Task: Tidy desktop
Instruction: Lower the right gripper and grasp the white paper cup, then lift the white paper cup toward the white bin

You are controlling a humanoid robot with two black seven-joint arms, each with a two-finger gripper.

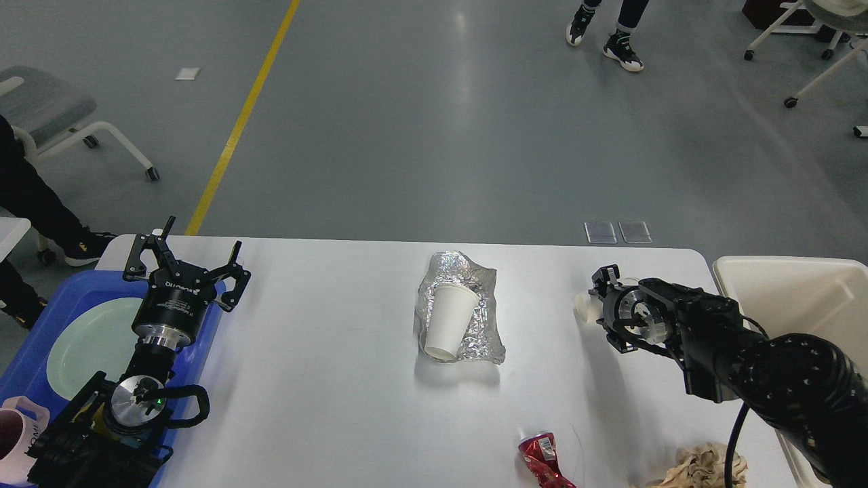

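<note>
The white desktop fills the lower half of the head view. A white paper cup lies on its side on a crumpled sheet of foil near the middle. A crushed red can lies at the front edge, and a crumpled beige paper wad at the front right. My left gripper stands open over the blue tray's far corner, holding nothing. My right gripper is seen end-on at the desktop's right, with a small white object right at its tip. Its fingers cannot be told apart.
A blue tray at the left holds a pale green plate and a mug. A cream bin stands past the desktop's right edge. Office chairs stand on the grey floor behind, and a person's feet are seen there.
</note>
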